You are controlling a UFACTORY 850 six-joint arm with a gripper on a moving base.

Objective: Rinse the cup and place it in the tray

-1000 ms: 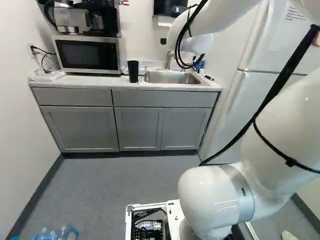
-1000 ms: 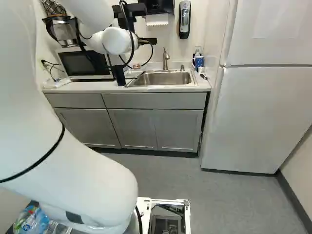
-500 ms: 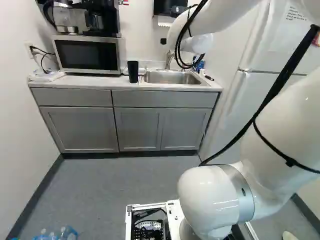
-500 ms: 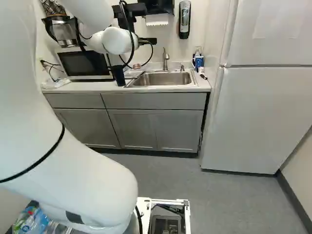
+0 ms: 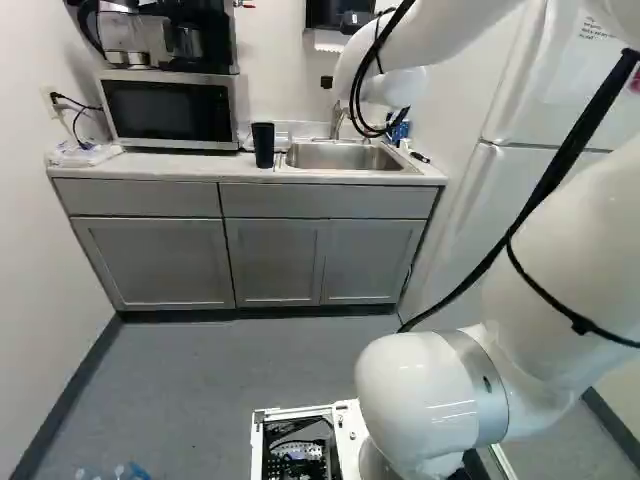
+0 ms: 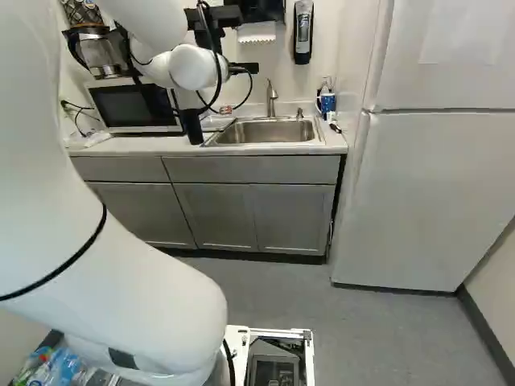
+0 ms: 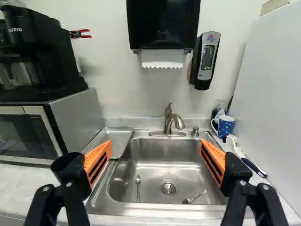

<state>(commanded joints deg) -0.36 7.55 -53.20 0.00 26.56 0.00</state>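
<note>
With twelve o'clock dead ahead, my gripper (image 7: 156,143) is empty, fingers spread wide. Toward nine, the black cup (image 5: 263,145) stands upright on the counter (image 5: 180,162), near the microwave (image 5: 170,112). I'd guess it's light, fairly stiff, slick once wet; I'd take it softly around mid-wall. The sink (image 7: 153,162) offers open room at twelve, though its rim could snag. Farther, the tray (image 7: 120,136) lies at eleven, the faucet (image 7: 169,123) at twelve.
</note>
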